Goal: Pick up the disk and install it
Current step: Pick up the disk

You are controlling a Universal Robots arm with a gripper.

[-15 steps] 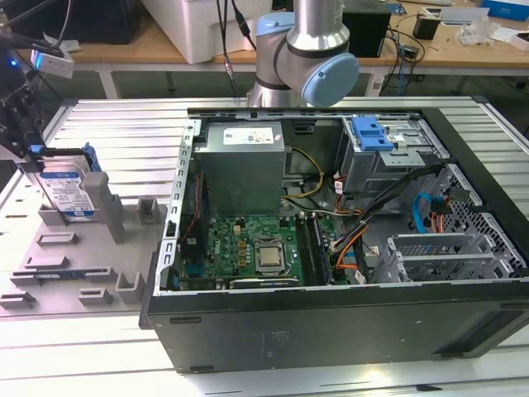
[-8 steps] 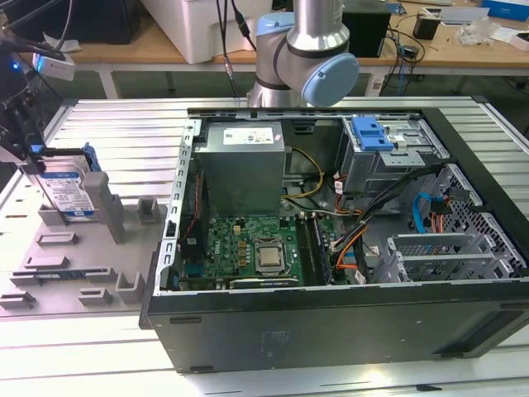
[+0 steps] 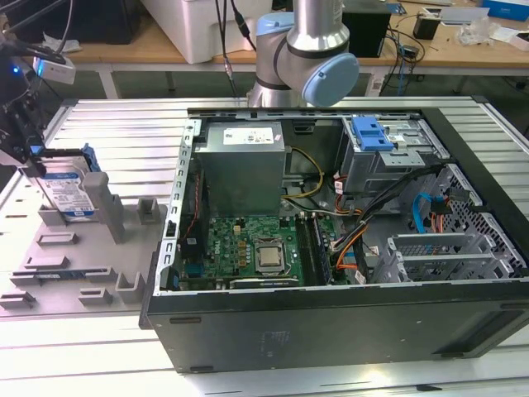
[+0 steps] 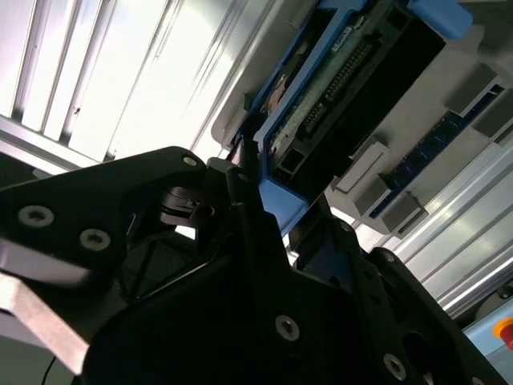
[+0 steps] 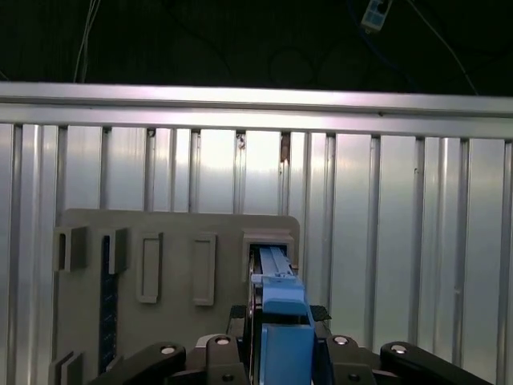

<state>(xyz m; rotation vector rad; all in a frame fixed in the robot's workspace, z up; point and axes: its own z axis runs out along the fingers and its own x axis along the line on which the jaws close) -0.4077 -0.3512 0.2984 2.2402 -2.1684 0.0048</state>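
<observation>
Here, my gripper clamps the disk by its blue bracket, upright at the grey stand. The grasp looks done; installing into the computer case remains.

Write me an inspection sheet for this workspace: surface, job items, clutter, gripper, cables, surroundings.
Surface: ribbed metal table carrying a grey fixture and an open computer case.
Job's things: the disk stands on edge in the grey fixture; the drive cage sits inside the case, with a blue latch on top.
Clutter: nothing seen.
Gripper: the gripper is closed on the disk's blue bracket, at the exterior view's left.
Cables: black, orange and blue cables run loose inside the case beside the drive cage.
Surroundings: wooden bench behind, with small items on it.
</observation>
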